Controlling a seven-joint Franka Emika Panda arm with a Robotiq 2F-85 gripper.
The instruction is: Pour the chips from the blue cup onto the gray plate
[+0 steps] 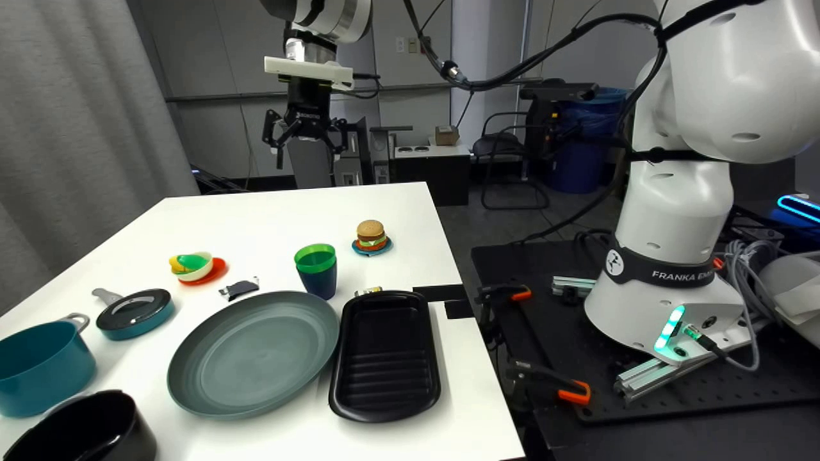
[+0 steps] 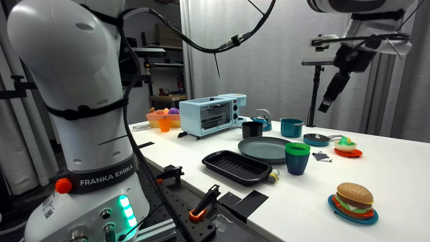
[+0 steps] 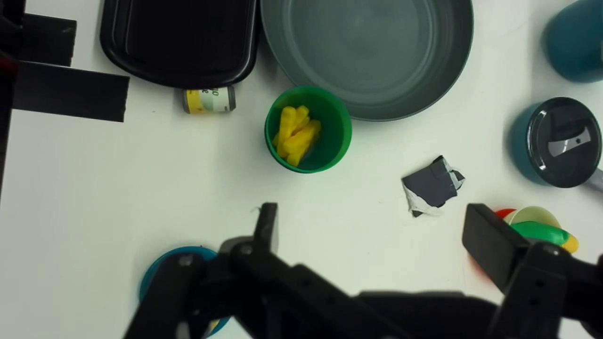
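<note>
The blue cup stands upright on the table in both exterior views (image 1: 318,282) (image 2: 297,163), dark blue below with a green top. In the wrist view its green inside (image 3: 333,134) shows, holding several yellow chips (image 3: 297,134). The chips are hidden in the exterior views. The gray plate (image 1: 256,358) lies flat and bare right beside the cup, also in an exterior view (image 2: 263,149) and the wrist view (image 3: 372,47). My gripper (image 1: 307,163) is open and empty, high above the table; it also shows in an exterior view (image 2: 325,105) and the wrist view (image 3: 372,216).
A black tray (image 1: 384,358) lies beside the plate, with a small can (image 3: 209,100) by its end. A toy burger (image 2: 354,201), a bowl (image 2: 345,147) on a red saucer, a lidded pan (image 1: 136,312), a teal pot (image 1: 45,368) and a black pot (image 2: 252,130) stand around.
</note>
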